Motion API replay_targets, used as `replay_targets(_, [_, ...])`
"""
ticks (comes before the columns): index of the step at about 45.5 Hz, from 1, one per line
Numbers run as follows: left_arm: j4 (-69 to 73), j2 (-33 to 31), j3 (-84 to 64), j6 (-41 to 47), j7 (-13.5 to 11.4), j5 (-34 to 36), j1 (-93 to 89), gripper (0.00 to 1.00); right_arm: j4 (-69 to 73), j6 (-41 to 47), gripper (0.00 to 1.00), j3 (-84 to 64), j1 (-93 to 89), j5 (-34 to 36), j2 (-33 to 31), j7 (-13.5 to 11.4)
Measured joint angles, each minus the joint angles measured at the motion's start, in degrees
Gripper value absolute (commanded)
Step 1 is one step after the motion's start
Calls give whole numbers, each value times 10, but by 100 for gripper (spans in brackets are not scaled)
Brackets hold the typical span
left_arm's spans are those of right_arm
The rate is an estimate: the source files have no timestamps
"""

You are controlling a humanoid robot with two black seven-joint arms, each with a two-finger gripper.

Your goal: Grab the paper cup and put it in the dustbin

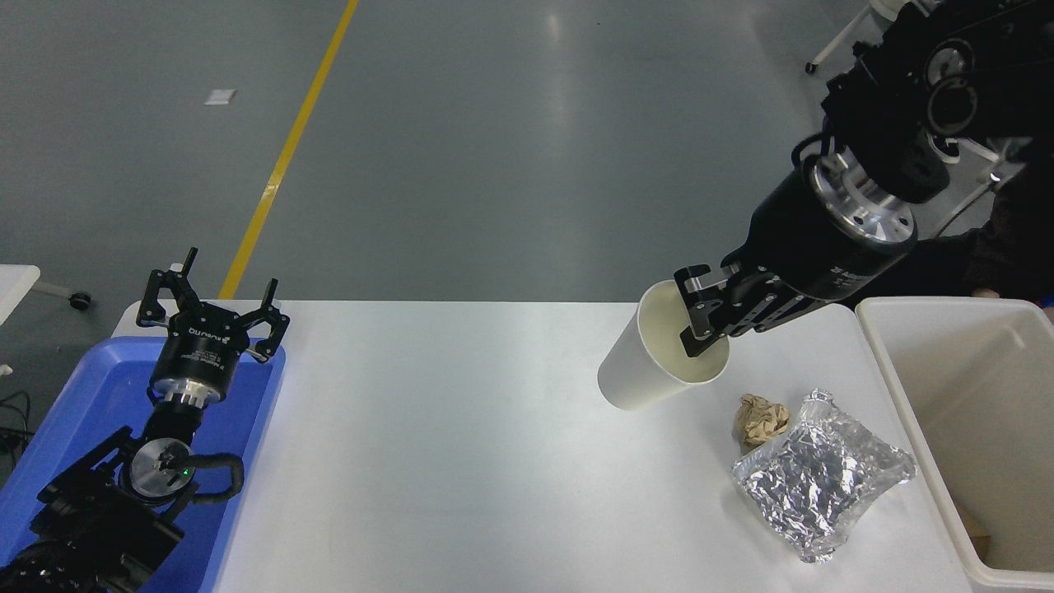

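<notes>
Done: I have the paper cup point(650, 362) pinched by its rim in my right gripper point(710, 321), one finger inside the mouth and one outside, jaws closed on the wall
Cup position: it hangs tilted, mouth toward my wrist, base pointing down and left, and I judge it clear of the surface point(461, 461), with nothing under it
Cup contents: the cream inside looks empty as far as I can see
Dustbin: the dustbin point(893, 371) sits at the right edge of the surface, to the right of the cup; the cup is not over its opening
Left to do: carry the cup rightward over the rim, then let go so it drops in; neither step is done
In the way: a crumpled brown paper ball point(760, 418) and a silver foil bag point(823, 478) lie below my path, beside the bin; lifted as I am, I judge I pass over them
Left arm: my left gripper point(212, 317) is parked over the blue tray point(74, 428) at the lower left, jaws spread, holding nothing
</notes>
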Motion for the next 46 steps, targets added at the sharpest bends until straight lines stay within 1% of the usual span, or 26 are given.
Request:
replay_targets(4, [0, 0, 0, 0, 0, 0, 0, 100, 2, 2, 0, -20, 11, -15, -14, -1])
replay_targets(9, [0, 0, 0, 0, 0, 0, 0, 100, -8, 3, 0, -50, 15, -62, -55, -1])
replay_targets(13, [0, 0, 0, 0, 0, 0, 0, 100, -33, 4, 0, -71, 3, -109, -108, -1])
replay_targets(21, [0, 0, 0, 0, 0, 0, 0, 100, -133, -1, 0, -89, -64, -204, -237, -1])
replay_targets(24, [0, 0, 0, 0, 0, -1, 0, 100, -197, -29, 0, -80, -122, -235, -288, 0])
replay_targets(26, [0, 0, 0, 0, 0, 0, 0, 100, -215, -41, 0, -73, -143, -241, -300, 1])
replay_targets(30, [0, 1, 0, 0, 0, 0, 0, 100, -294, -100, 0, -33, -253, -260, -342, 1])
replay_targets(38, [-1, 0, 0, 0, 0, 0, -1, 100, -412, -185, 0, 100, -480, -276, -378, 0])
replay_targets(42, [-1, 0, 0, 0, 0, 0, -1, 100, -463, -215, 0, 181, -592, -280, -378, -2])
replay_targets(46, [0, 0, 0, 0, 0, 0, -1, 100, -523, -247, 0, 263, -706, -283, -365, -5])
